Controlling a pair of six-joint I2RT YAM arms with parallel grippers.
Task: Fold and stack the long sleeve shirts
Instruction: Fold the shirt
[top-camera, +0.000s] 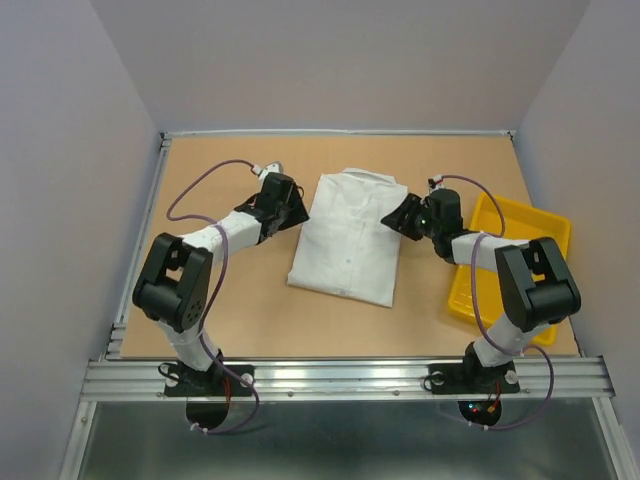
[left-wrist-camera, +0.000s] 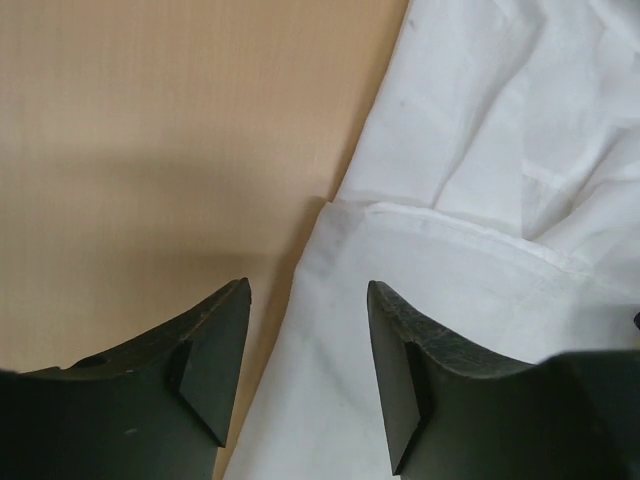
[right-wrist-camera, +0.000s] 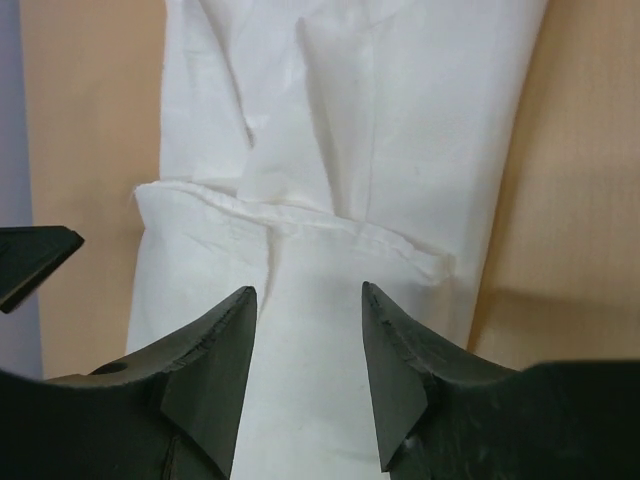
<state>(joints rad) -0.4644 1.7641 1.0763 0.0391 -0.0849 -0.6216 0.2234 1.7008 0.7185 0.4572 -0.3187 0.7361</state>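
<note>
A white long sleeve shirt (top-camera: 350, 237) lies folded into a rectangle in the middle of the table, collar at the far end. My left gripper (top-camera: 300, 212) is open at its left edge near the collar end; in the left wrist view (left-wrist-camera: 308, 290) the shirt (left-wrist-camera: 480, 180) lies under and between the fingers. My right gripper (top-camera: 396, 217) is open at the shirt's right edge; in the right wrist view (right-wrist-camera: 308, 292) it hangs over the folded fabric (right-wrist-camera: 340, 150), holding nothing. No second shirt shows.
A yellow tray (top-camera: 520, 222) stands at the right of the table, partly behind my right arm. The tan tabletop (top-camera: 240, 310) ends at a metal rail in front, with grey walls on three sides.
</note>
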